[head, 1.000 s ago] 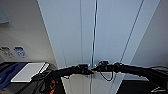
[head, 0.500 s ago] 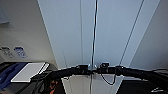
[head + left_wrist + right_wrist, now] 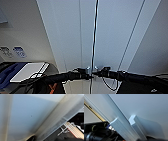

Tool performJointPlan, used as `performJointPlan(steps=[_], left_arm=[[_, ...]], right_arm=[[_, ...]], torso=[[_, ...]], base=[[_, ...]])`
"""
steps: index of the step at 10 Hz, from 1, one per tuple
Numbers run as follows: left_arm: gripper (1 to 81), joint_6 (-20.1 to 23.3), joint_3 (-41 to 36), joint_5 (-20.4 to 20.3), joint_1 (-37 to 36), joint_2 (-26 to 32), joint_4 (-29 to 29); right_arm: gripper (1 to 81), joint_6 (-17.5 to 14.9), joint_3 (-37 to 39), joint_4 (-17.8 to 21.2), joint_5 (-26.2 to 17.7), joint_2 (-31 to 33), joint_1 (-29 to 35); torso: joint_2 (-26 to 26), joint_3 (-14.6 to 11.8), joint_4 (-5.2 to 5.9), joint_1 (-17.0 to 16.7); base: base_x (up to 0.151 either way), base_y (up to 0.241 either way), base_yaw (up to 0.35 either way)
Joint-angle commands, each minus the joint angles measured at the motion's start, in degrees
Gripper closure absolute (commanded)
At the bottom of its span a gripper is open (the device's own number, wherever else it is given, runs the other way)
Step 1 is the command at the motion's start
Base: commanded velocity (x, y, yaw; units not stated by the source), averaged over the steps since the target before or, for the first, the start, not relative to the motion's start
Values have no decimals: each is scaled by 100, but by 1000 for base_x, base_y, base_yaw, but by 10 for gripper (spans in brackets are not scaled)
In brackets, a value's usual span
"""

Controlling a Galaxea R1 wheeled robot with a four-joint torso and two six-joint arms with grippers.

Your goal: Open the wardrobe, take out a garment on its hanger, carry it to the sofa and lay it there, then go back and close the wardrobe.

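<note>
Wardrobe (image 3: 75, 37), doors near shut, dark seam gap showing; left gripper (image 3: 86, 75) and right gripper (image 3: 98, 73) set at the paired handles (image 3: 91, 68), apparently to work the doors; finger state indiscernible.

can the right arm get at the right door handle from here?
Probably yes. In the head view the right hand is already at the right handle beside the wardrobe seam, with nothing between them. Grip itself is unclear.
</note>
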State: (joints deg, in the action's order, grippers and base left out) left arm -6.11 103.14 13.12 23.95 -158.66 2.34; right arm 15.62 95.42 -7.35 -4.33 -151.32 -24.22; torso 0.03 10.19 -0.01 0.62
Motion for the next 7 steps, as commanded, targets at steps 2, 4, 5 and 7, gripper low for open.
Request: performJointPlan(steps=[2, 4, 5, 7], left_arm=[[10, 22, -2919, -134, 446, 1236, -57], [10, 22, -3640, -134, 755, 2036, -233], [10, 22, -3933, -134, 878, 2321, -296], [10, 13, -4476, -134, 1186, 2906, -531]], right_arm=[[10, 135, -1490, -152, -631, 10, -17], [10, 135, -2077, -293, -622, 562, -280], [10, 126, -2353, -320, -613, 846, -420], [10, 117, -2990, -450, -422, 1615, -702]], torso=[[-3, 0, 0, 0], [-3, 0, 0, 2], [-3, -2, -2, 2], [-3, -2, -2, 2]], base=[[0, 0, 0], [0, 0, 0], [0, 0, 0], [0, 0, 0]])
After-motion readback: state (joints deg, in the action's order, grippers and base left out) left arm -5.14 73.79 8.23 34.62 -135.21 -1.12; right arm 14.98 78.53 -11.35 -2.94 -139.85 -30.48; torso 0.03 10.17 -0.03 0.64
